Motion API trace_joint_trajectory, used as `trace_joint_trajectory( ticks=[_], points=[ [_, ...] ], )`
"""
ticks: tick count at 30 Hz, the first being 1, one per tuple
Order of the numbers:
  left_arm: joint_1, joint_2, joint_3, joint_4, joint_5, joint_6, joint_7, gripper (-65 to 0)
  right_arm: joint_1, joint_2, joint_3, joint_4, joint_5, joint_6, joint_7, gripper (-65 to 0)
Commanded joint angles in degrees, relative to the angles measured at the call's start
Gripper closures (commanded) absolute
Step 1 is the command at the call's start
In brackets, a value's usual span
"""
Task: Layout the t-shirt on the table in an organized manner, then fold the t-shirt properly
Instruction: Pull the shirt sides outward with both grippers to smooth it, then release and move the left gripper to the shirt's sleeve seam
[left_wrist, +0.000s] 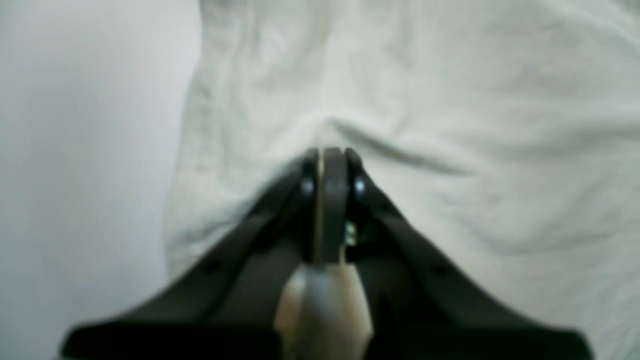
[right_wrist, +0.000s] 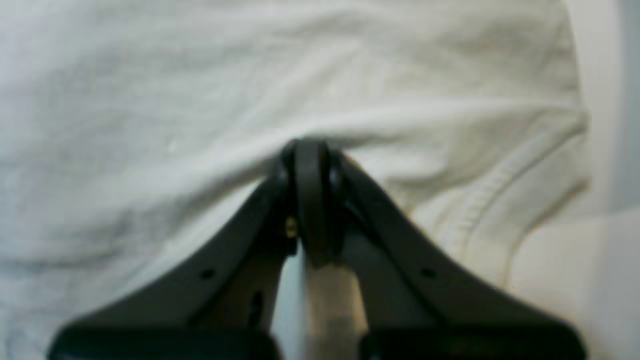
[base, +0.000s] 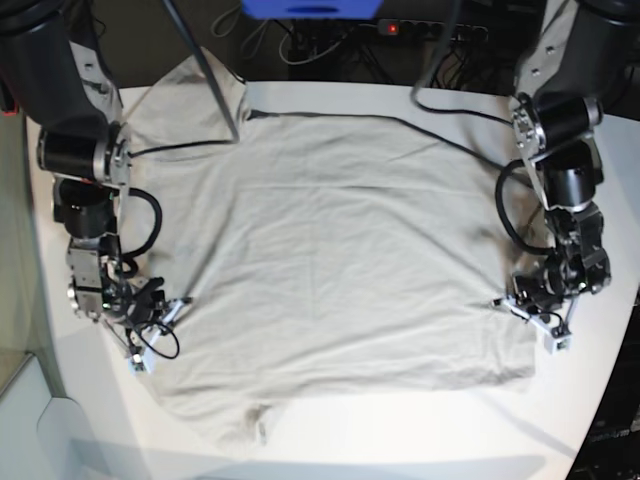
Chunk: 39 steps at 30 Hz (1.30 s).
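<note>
The light grey-beige t-shirt (base: 340, 240) lies spread wide and wrinkled on the white table (base: 420, 440). My left gripper (base: 512, 303) is at the shirt's right edge. In the left wrist view its jaws (left_wrist: 330, 152) are shut, with a pucker of t-shirt (left_wrist: 450, 100) cloth at the tips and bare table (left_wrist: 75, 150) to the left. My right gripper (base: 178, 305) is at the shirt's left edge. Its jaws (right_wrist: 310, 145) are shut on a raised ridge of the t-shirt (right_wrist: 150, 100), beside a stitched hem (right_wrist: 480, 215).
A black cable (base: 460, 110) crosses the table's far right corner. More cables and a power strip (base: 420, 28) sit behind the table. A dark rod (base: 205, 70) slants down over the shirt's far left part. The table's rounded front edge (base: 600, 420) is near the left arm.
</note>
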Motion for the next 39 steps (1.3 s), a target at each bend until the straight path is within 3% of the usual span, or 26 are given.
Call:
trace_joint_trajectory(
  ticks=[1,7,13,17,22,29,35,37,39],
  points=[
    [-2.5,-0.8,-0.2,3.1,-0.9,-0.4,0.3,-2.2,2.3,0.7,0.2,3.2,0.8,-0.6,0.6,-1.1],
    [3.7,-0.7,-0.4,23.9,-0.9,-0.4,20.7,-2.2,-6.1,0.3,0.3,23.5,3.0,-0.4,-11.3,-1.0],
    [19.6,0.9,-4.0,48.5,-0.9,-0.4,30.5,-2.2,-17.6,-0.1,0.3,45.1,9.7,-0.4,-21.5,-1.2],
    [28.8,3.8,-9.6,58.7,-0.9,-0.4,31.4,-2.2,-23.5,-0.9,0.3,53.1,11.9,-0.4,-25.4,-1.1],
    [35.1,9.3,-13.9,64.7,-0.9,-0.3,31.2,-2.6,-28.8,-0.9,0.3,58.2,14.3,-0.4,-25.7,-1.1],
    [36.3,18.5,-21.8,67.4,-0.9,-0.4,31.2,-2.7,-30.5,-0.9,0.3,58.8,15.4,-0.4,-27.8,-1.1],
    [35.7,23.1,-28.0,67.6,-1.0,-0.4,31.2,-2.8,-30.6,-0.9,0.2,58.8,15.8,-0.4,-28.5,-1.1],
    [35.7,24.0,-29.2,68.0,-1.0,-0.4,31.2,-6.7,-30.6,-1.0,0.1,58.8,15.8,-0.4,-28.5,-1.1],
    [35.7,24.0,-29.2,69.1,-1.0,-0.4,31.2,-18.7,-30.6,-1.0,0.0,58.8,15.8,-0.4,-28.5,-1.1]
  ],
)
